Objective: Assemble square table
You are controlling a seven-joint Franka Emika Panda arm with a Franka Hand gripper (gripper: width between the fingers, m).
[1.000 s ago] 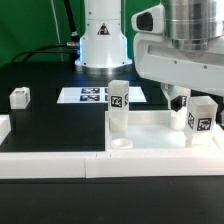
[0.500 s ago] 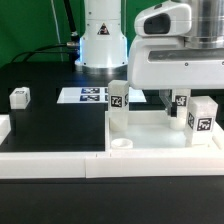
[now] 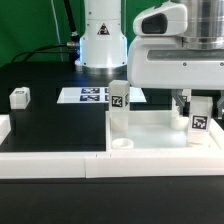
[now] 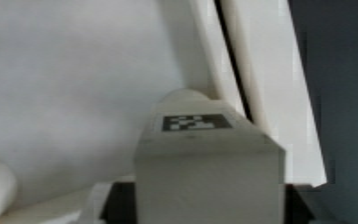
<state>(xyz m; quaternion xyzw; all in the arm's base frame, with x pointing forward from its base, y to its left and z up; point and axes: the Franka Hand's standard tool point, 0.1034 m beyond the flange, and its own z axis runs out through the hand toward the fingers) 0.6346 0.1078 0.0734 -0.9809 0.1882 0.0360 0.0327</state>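
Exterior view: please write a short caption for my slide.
Gripper over an upright leg peg on the square panel; another peg stands nearby.

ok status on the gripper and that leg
Gripper around leg peg, jaws closing on its sides. Peg upright on square panel. Nothing blocking.

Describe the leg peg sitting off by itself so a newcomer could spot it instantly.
Start at the black table and look to the exterior view's left, well away from the white square panel. There a small white leg peg sits alone on the black surface; the other three visible pegs stand upright on the panel.
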